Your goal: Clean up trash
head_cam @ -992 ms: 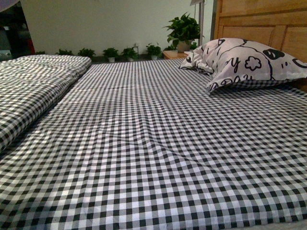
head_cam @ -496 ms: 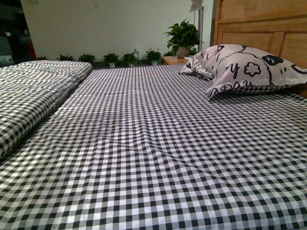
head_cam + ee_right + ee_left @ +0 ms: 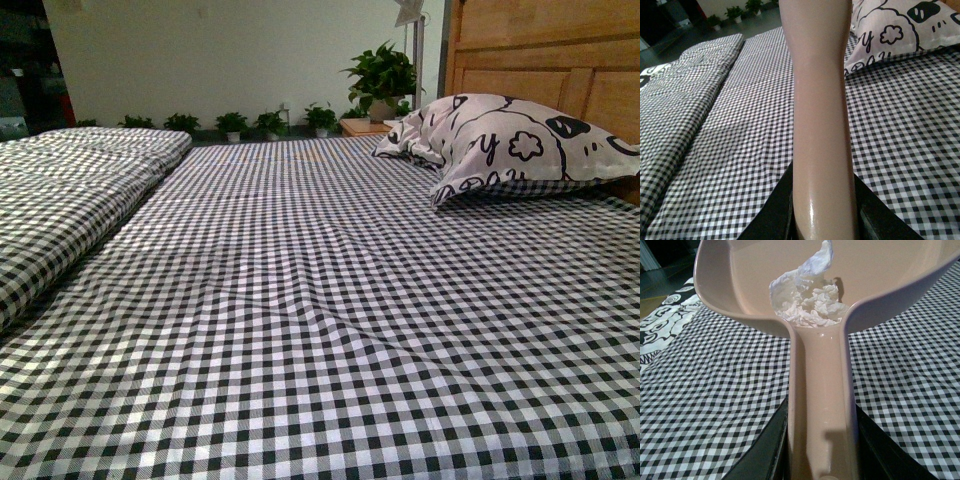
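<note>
The trash [image 3: 807, 300], a crumpled white tissue, lies inside the pink dustpan [image 3: 890, 270], close to where the pan meets its handle. My left gripper [image 3: 821, 460] is shut on that handle, holding the pan above the checked bedsheet [image 3: 710, 390]. In the right wrist view my right gripper [image 3: 822, 220] is shut on the pink brush handle [image 3: 817, 100], which rises over the bed. The brush head is out of view. Neither arm shows in the front view.
A black-and-white checked sheet [image 3: 320, 300] covers the bed. A patterned pillow [image 3: 510, 140] leans at the wooden headboard [image 3: 540, 50] on the right. A folded checked quilt [image 3: 70, 190] lies along the left side. Potted plants [image 3: 380, 75] line the far wall.
The front view has shifted slightly: the pillow and plants sit a little lower than a second ago. In the last half second it has held still.
</note>
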Tool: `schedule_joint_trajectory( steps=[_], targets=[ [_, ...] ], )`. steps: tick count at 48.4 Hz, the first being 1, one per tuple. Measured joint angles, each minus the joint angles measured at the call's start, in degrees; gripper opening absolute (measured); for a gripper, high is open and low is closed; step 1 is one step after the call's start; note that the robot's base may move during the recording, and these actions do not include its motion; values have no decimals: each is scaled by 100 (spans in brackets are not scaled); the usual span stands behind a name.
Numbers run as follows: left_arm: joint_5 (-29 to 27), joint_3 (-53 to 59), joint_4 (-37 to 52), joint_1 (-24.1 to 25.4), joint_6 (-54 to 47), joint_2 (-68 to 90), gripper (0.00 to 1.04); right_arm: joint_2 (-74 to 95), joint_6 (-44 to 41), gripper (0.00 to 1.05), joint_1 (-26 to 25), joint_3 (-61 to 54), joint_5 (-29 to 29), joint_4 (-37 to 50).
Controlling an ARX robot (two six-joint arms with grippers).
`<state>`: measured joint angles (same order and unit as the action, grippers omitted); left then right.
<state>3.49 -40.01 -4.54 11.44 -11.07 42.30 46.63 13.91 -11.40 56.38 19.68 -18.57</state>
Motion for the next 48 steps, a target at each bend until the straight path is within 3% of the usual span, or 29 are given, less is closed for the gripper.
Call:
schedule_joint_trajectory(
  steps=[48],
  targets=[
    [125,11,0,98,48,0,28,-28,-107,20,122,-11,9,-63]
  ],
)
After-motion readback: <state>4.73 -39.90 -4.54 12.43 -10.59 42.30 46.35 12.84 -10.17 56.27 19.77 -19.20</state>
